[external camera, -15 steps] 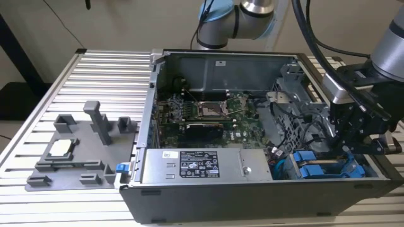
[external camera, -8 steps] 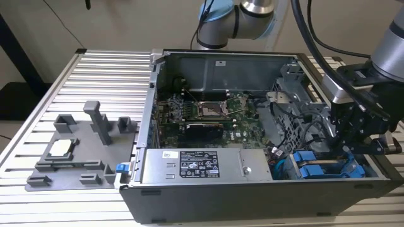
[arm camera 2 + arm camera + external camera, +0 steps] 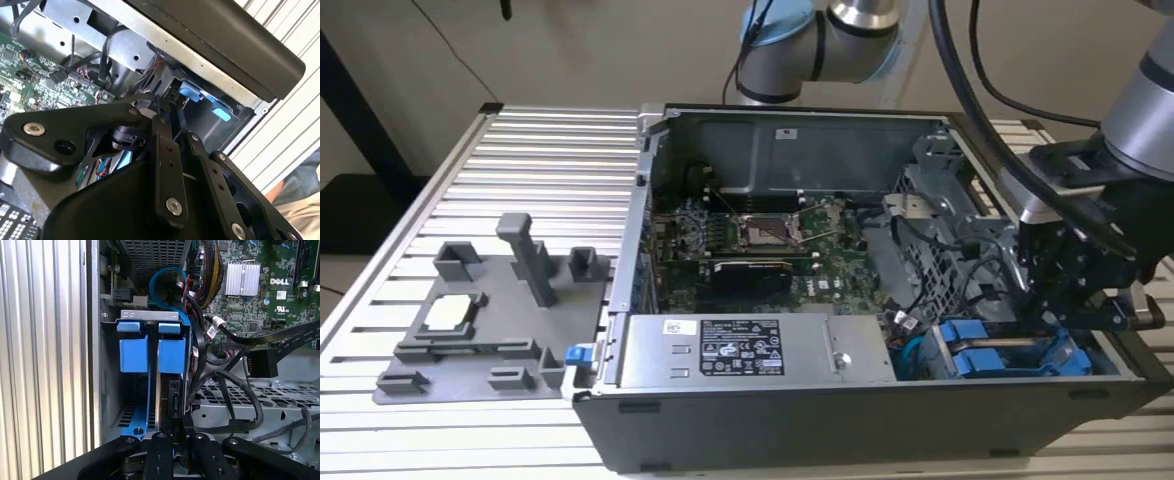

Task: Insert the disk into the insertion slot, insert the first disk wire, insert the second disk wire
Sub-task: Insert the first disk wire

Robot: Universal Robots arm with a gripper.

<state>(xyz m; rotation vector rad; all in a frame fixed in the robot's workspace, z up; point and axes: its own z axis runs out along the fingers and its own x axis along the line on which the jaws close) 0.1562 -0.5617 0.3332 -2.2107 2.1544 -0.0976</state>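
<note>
The pincer (image 3: 175, 434) is poised over the insertion slot (image 3: 107, 385), the grey sheet-metal bay at one corner of the open computer case (image 3: 854, 425), which is laid on the slatted worktop (image 3: 520, 150). The pincer is drawn narrow and, as far as the crowded first wrist view allows, is clamped on the plug of a black disk wire at the near end of the disk (image 3: 162, 395). The disk is stood on edge within the slot's mouth, alongside a blue carrier rail. Its long axis is directed away from the pincer into the depth of the bay, and its broad faces are turned toward the bay's walls. Loose black cables (image 3: 235, 390) are draped just beside the slot, in front of the motherboard (image 3: 250, 290).

The disk is to be judged stiff and dense, its metal skin smooth and its inside easily harmed by knocks. The plastic carrier can be expected to flex a little. Hold is best taken across the thin edges at the end, clear of label and connectors.
</note>
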